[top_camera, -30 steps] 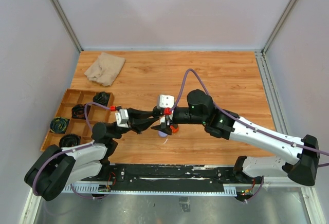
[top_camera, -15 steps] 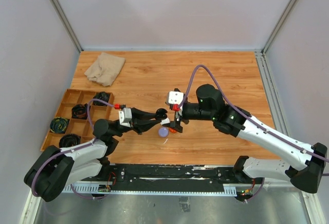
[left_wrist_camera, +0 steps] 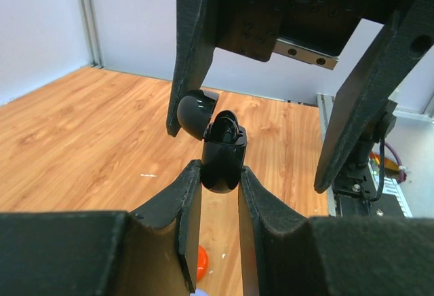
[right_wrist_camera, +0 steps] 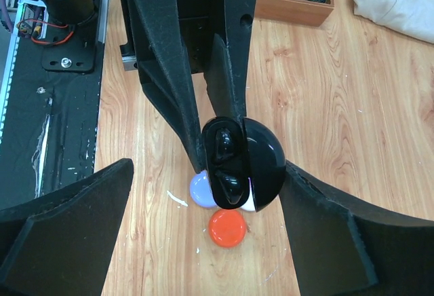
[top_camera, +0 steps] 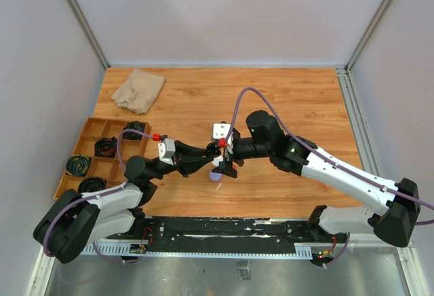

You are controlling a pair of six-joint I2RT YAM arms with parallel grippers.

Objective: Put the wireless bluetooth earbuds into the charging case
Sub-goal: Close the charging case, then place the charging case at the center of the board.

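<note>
The right gripper has swung back to the charging case, jaws spread empty around it. Nearest, the left gripper has its jaws clenched on the case's lower body, lid open, with two black earbuds apparently seated inside. Light, hard and glossy, the case probably slips unless held low, clear of the hinge.

Crumpled beige cloth lies near a compartmented wooden tray.
</note>
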